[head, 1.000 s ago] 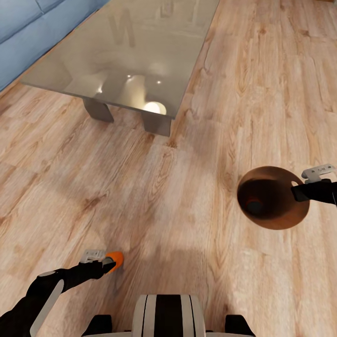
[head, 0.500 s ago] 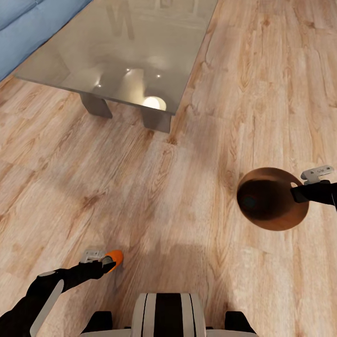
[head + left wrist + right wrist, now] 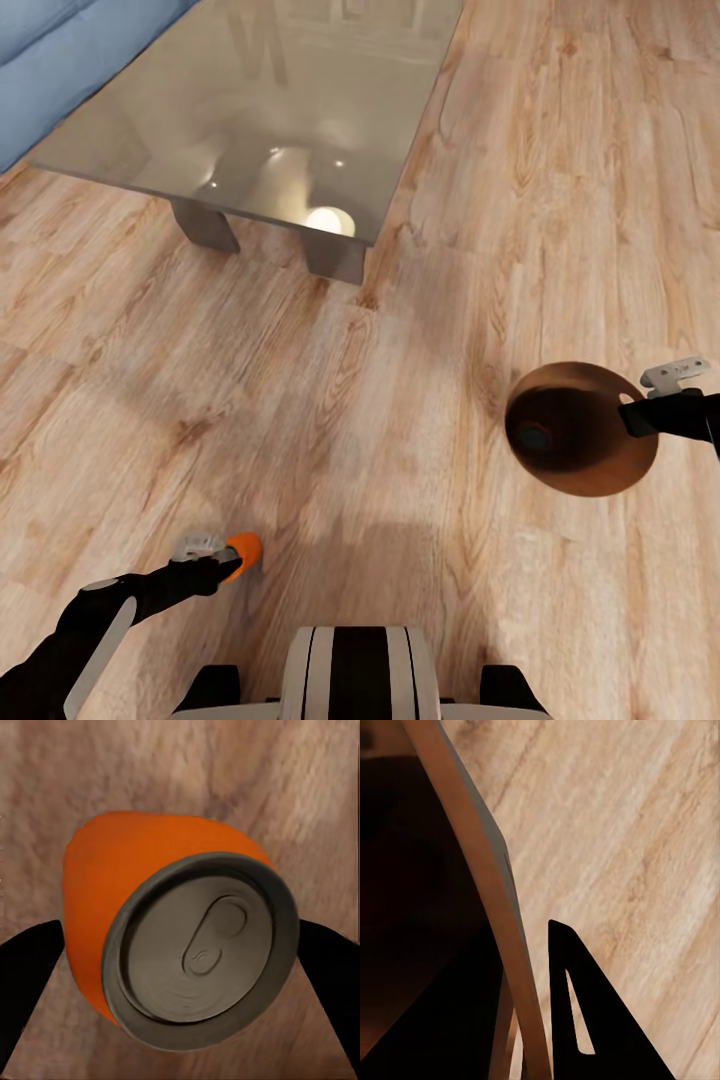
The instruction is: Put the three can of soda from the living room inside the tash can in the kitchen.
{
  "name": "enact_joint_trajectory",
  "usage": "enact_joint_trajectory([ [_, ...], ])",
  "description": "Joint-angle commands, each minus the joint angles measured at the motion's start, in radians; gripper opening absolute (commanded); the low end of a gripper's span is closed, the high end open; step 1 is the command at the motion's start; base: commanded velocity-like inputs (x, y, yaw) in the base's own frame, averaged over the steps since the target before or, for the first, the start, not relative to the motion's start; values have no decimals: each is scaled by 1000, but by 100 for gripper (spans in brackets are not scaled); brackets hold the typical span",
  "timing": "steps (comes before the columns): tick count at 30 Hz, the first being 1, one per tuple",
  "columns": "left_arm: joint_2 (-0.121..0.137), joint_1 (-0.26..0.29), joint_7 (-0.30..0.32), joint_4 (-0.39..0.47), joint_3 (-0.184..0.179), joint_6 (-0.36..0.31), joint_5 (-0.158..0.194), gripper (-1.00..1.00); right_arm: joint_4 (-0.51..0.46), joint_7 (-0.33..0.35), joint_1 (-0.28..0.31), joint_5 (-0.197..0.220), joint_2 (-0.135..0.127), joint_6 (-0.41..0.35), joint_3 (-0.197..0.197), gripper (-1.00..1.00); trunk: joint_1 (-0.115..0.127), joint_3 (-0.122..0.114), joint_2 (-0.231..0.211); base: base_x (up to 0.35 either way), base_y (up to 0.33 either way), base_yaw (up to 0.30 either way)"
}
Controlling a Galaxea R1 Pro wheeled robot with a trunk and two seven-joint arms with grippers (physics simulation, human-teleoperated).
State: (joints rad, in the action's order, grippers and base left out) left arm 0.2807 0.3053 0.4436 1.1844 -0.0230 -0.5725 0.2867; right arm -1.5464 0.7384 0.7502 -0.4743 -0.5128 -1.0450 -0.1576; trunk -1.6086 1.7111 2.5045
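Orange aluminium soda can [image 3: 243, 551] is sitting clamped in the left tool [image 3: 232, 562], well across the wood floor [image 3: 350, 400] from the brown-lined grey bin [image 3: 590, 440], whose rim the right tool [image 3: 632, 415] is gripping, mouth facing upward, and the left arm is holding steady.

Soft, even light; bright lamp glints glare on the glass table [image 3: 250, 110]. Faint shadows pool on the wood floor [image 3: 330, 400]. Wrist views look slightly blurred.
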Motion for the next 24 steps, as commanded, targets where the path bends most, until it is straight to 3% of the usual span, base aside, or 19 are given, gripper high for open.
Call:
enact_joint_trajectory([
  [1,0,0,0,0,0,0,-2,-100,0,6,0,6,0,-2,4,-100,0,-4,0,0,0,0],
  [20,4,0,7,20,1,-21,0,-100,-7,11,0,8,2,-2,22,-100,12,-74,-11,0,0,0],
  [24,8,0,29,54,1,-60,3,-100,-11,13,0,6,22,-2,20,-100,28,-87,-39,0,0,0],
])
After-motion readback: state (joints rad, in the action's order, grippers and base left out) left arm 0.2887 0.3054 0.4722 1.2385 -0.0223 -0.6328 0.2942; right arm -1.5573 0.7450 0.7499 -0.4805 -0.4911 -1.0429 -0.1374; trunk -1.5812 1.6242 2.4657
